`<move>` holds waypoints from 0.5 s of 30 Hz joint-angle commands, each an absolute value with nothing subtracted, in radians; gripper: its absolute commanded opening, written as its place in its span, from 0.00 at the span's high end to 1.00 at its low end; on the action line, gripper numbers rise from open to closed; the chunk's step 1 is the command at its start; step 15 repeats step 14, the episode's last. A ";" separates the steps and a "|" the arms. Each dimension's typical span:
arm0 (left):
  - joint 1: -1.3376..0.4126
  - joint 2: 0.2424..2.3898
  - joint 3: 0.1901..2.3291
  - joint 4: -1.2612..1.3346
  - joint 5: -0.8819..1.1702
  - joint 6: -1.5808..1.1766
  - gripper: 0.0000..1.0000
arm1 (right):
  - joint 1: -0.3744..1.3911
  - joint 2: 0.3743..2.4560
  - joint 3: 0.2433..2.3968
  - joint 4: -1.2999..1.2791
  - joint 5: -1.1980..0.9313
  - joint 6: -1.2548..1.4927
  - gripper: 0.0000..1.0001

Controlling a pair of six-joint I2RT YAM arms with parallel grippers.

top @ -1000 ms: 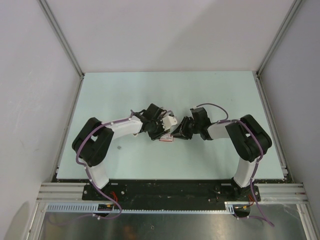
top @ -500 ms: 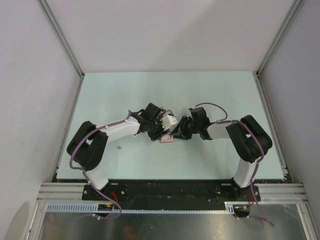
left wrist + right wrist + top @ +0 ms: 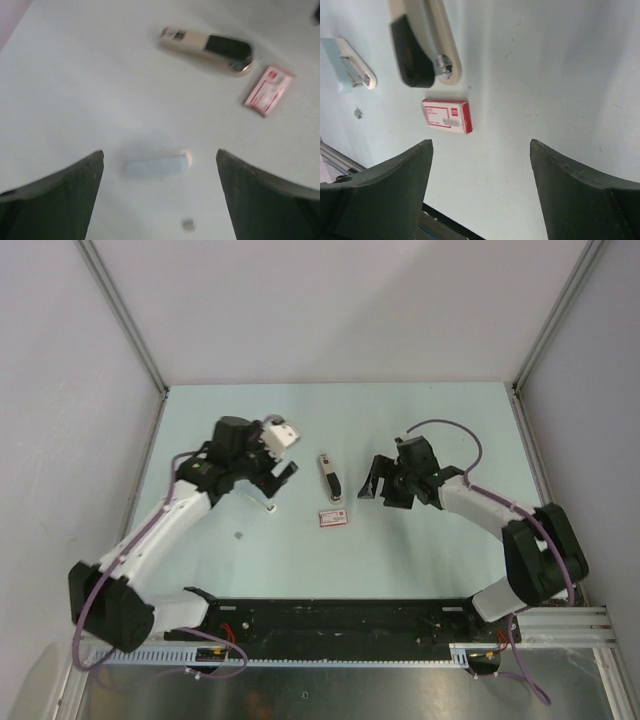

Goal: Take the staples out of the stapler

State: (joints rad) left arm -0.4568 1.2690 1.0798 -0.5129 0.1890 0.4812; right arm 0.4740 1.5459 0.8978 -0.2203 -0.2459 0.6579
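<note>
Red-and-white box (image 3: 333, 517) flat mid-table (image 3: 420, 550), towards the near edge. Small pale oblong stapler (image 3: 268, 506) well left of it; tiny grey speck (image 3: 238, 535) further left, nearer.

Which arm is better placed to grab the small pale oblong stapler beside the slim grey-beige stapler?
Likely left: the left gripper, open, frames the pale stapler; the right gripper sits beyond the other stapler.

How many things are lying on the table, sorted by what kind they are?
Staplers: 2
Red-and-white box: 1
Tiny grey bit: 1
Total: 4
</note>
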 commanded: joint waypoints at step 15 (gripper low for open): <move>-0.021 0.846 0.965 -0.585 0.331 0.295 0.00 | 0.629 1.282 1.107 -0.381 -0.072 0.492 0.01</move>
